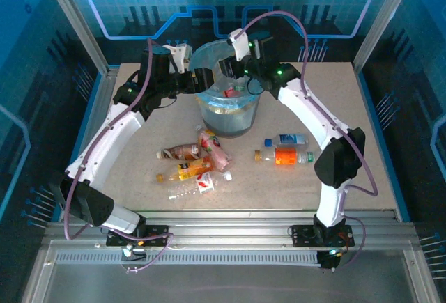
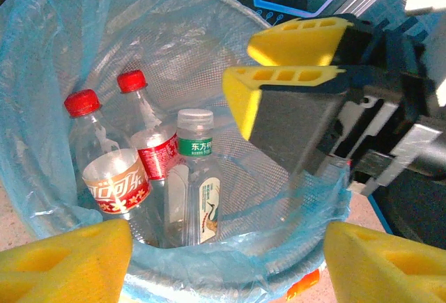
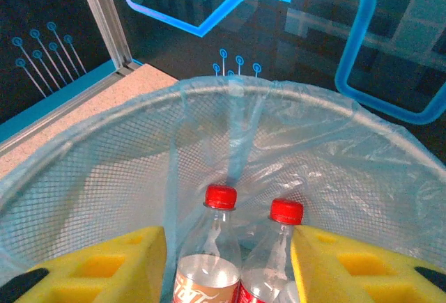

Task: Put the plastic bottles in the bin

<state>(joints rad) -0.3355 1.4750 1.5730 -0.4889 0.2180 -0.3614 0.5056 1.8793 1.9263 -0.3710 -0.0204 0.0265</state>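
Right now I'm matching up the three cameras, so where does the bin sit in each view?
Top external: bin upper centre, upright.
Left wrist: bin across left and centre, seen from above.
Right wrist: bin across the lower half, rim arching.
Shared landmark: the two red-capped bottles standing inside it.
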